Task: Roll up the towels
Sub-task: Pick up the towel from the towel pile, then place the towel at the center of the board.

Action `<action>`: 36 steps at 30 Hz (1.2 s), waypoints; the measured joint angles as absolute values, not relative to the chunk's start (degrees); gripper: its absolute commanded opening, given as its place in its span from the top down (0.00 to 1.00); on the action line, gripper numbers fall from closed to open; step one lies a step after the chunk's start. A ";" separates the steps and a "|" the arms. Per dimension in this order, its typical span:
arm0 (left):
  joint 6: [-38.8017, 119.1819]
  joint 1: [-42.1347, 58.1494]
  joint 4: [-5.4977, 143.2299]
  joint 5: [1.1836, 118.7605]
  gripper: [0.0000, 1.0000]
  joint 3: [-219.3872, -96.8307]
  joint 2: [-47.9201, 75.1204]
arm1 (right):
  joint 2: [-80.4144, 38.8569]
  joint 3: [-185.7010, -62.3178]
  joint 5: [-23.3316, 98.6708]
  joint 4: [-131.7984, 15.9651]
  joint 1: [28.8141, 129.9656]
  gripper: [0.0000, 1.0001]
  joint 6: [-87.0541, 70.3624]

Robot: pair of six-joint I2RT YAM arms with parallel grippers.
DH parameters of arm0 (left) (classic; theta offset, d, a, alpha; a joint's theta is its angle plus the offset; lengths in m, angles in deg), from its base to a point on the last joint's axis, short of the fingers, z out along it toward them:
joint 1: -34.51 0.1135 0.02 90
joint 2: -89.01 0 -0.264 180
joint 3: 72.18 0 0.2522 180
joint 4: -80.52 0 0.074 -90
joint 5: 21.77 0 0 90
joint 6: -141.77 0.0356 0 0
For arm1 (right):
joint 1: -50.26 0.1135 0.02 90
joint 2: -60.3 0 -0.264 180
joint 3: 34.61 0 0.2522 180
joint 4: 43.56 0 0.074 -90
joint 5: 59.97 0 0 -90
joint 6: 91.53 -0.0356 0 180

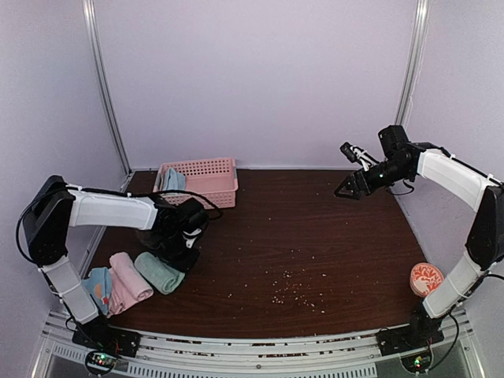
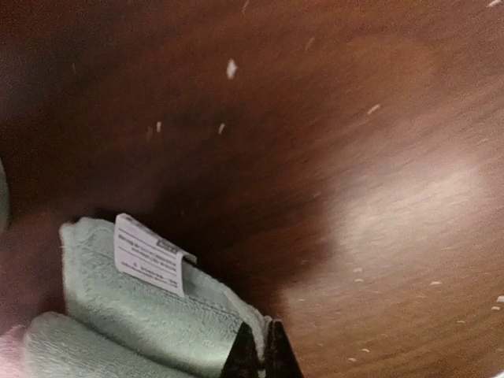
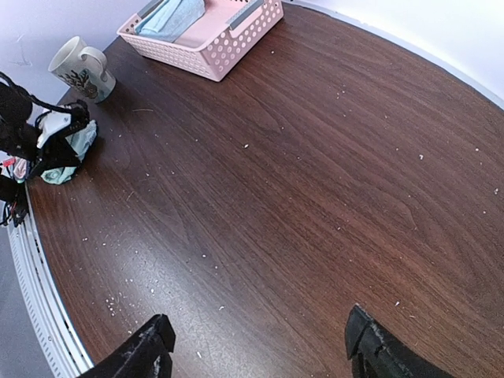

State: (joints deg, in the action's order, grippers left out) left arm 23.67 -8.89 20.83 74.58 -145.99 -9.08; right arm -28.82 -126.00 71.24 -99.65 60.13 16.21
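A pink perforated basket [image 1: 206, 178] stands at the far left of the brown table [image 1: 315, 236], and a light blue towel [image 1: 173, 179] lies in it. Pale crumbs [image 1: 287, 287] are scattered over the wood. A white patterned mug [image 3: 83, 69] stands beside the left arm, and an orange-patterned cup [image 1: 426, 279] sits by the right arm, which partly covers it.

From above, the left arm hides its own fingers and the far end of the sage green towel [image 2: 150, 315]. The left hand [image 2: 256, 358] is cut off at the bottom of its wrist view; its tips are pressed together right at the towel's edge, possibly nipping cloth, though I cannot tell.

The right hand [image 3: 260, 344] hangs high over the table's far right, spread wide with nothing in it.

The green towel lies rolled near the front left, soft and fuzzy, with its white label [image 2: 150, 256] showing. Beside it lie a rolled pink towel [image 1: 130, 277] and a blue orange-dotted towel [image 1: 98, 285].
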 measured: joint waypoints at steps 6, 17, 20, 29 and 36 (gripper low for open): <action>32.92 -14.94 23.74 71.50 1.00 -176.64 -7.98 | -29.83 -127.01 70.96 -101.29 60.13 0.29 16.38; 39.65 -21.06 54.75 66.69 1.00 -179.06 13.70 | -29.41 -128.75 68.29 -102.75 60.00 0.33 16.62; 37.44 -20.98 57.16 68.05 1.00 -163.85 13.70 | -27.88 -128.43 66.72 -102.95 59.89 0.34 17.74; 35.48 -20.98 44.50 68.90 0.70 -135.13 7.01 | -24.54 -123.20 65.78 -107.25 59.87 0.38 27.27; 35.89 -20.98 44.24 69.91 0.63 -134.89 11.71 | -25.85 -120.56 61.86 -107.71 59.87 0.44 31.48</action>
State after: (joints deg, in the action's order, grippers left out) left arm 35.89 -20.98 44.24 69.91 -134.89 11.71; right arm -25.85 -120.56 61.86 -107.71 59.87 31.48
